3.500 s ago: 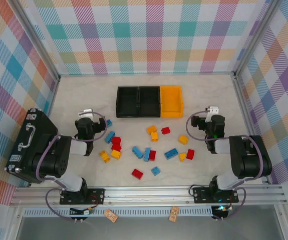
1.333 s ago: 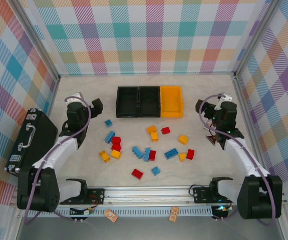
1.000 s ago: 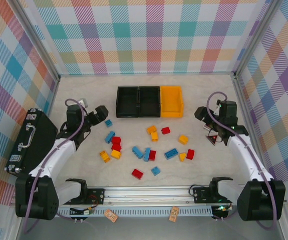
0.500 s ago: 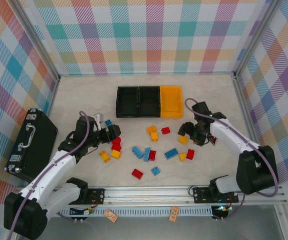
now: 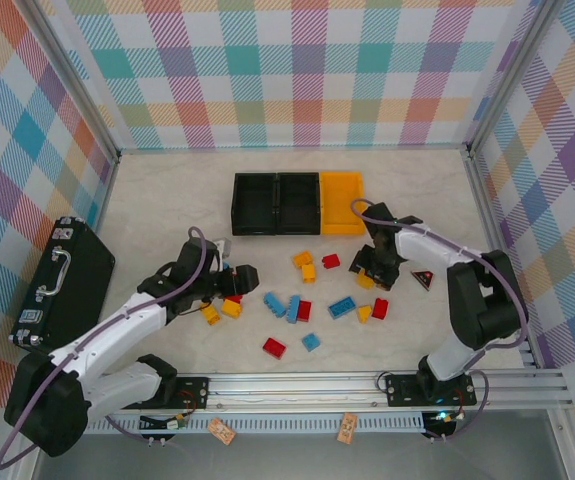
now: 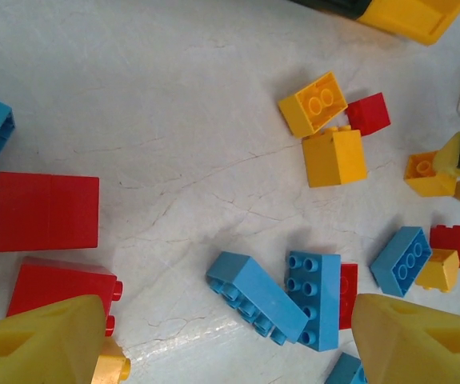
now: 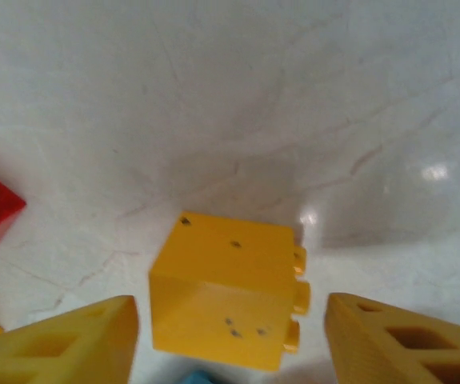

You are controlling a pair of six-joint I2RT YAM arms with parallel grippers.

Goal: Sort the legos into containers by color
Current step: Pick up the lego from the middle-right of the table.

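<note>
Lying nearest: red brick (image 5: 274, 347) and blue brick (image 5: 310, 341), loose on the table (image 5: 167, 190) by the arm bases.
Mid scatter: the other bricks (image 5: 297, 305), red/blue/yellow mixed; none binned as far as I can see.
Left gripper (image 5: 245, 280): open, holding nothing. It is well above two red bricks (image 6: 50, 212) at the left end of the scatter, with one finger (image 6: 38, 336) appearing just beside the lower one.
Right gripper (image 5: 369, 270): open, straddling the yellow brick (image 7: 222, 300), with a gap on both sides and no contact.
Yellow brick pose: on its side, studs facing one finger.
Handling: probably light, rigid, smooth plastic. It won't deform, but could tip or squirt out if pinched off-centre.
Grip point: centred, mid-height. Flat side walls would be best; this approach looks like stud face against base, so likely less contact.
Bins (image 5: 278, 203): two black plus the yellow bin (image 5: 342, 231), in a row beyond the scatter. The yellow bin is near the right gripper.
</note>
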